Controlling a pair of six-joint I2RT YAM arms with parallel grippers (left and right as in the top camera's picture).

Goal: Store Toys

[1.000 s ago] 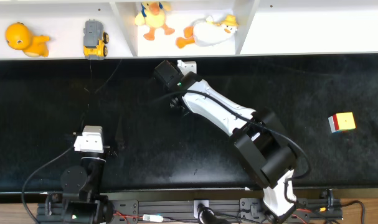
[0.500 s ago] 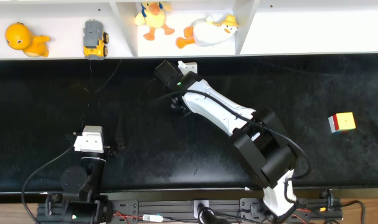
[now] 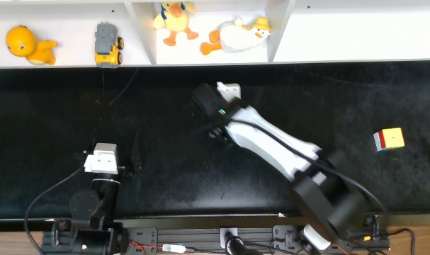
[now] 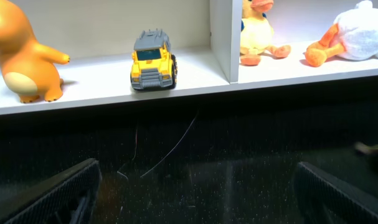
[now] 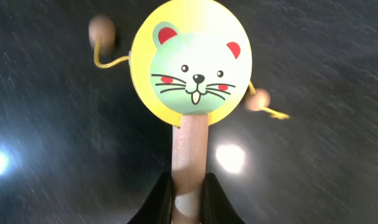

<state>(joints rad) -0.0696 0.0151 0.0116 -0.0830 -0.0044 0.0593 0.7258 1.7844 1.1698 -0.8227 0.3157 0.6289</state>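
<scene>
Pincer (image 5: 189,198) on right arm clamps rattle drum (image 5: 192,71) by handle.

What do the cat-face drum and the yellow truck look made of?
Cat-face drum: likely wood, going by the bare tan handle and round bead strikers; the face looks painted, matte. Yellow truck: probably moulded plastic, with smooth panels and a slight sheen; die-cast metal can't be ruled out.

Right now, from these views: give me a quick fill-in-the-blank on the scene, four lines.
1. The right gripper grips the rattle drum by its wooden ___.
2. The toy truck shares its shelf compartment with an ___ figure.
3. The cube lies on the ___ arm's side.
4. The left gripper is ___.
Missing: handle; orange; right; open.
</scene>
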